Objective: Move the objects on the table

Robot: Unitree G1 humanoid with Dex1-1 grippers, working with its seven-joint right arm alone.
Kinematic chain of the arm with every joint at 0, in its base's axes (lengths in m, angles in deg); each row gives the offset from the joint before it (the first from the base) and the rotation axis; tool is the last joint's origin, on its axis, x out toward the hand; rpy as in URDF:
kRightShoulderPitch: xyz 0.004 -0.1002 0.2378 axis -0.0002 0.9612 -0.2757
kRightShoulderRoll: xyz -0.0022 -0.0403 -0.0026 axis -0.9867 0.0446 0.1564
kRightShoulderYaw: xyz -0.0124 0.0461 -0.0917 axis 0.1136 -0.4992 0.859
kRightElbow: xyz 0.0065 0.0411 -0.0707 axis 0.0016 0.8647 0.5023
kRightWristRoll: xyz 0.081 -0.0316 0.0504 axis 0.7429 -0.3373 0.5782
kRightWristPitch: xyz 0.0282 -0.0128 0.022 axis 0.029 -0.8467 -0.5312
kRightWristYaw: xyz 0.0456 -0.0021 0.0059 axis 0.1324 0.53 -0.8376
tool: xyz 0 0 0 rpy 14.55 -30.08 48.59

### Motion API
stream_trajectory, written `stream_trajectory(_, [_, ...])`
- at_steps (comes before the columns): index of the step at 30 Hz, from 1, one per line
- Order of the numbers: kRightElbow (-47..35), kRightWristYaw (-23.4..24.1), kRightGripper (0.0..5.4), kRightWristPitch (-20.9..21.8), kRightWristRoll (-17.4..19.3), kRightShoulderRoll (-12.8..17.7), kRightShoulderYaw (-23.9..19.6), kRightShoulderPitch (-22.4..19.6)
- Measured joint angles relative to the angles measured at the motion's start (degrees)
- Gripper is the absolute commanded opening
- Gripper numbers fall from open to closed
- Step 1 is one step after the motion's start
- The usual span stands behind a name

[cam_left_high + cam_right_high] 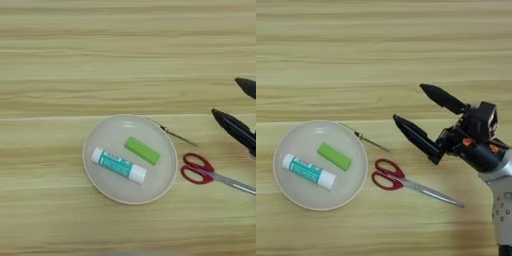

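Observation:
The red-handled scissors (403, 183) lie flat on the wooden table (356, 50), just right of the round beige plate (306, 137), blades pointing right. The green block (334, 156) lies inside the plate, in its upper right part. My right gripper (407, 102) hovers open above and to the right of the scissors' handles, its two black fingers spread wide and pointing left, with nothing between them. In the left eye view only the fingertips show, at the right edge, where the gripper (224, 95) is cut off.
A white glue stick with a teal label (308, 171) lies in the plate beside the green block. A thin metal pin-like tool (368, 140) rests on the table at the plate's upper right rim. My silver forearm (501, 200) fills the lower right corner.

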Motion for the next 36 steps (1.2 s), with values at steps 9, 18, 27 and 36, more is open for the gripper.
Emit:
stream_trajectory(9, [9.70,-5.91,5.37,3.43,-4.68,3.58,-0.95,1.56])
stream_trajectory(18, [20.65,-11.15,5.37,10.86,-12.10,5.44,1.72,1.98])
stream_trajectory(27, [25.77,-13.80,5.37,13.36,-15.26,7.05,3.81,2.12])
stream_trajectory(36, [26.49,-14.67,5.37,18.24,-21.13,9.32,7.51,2.59])
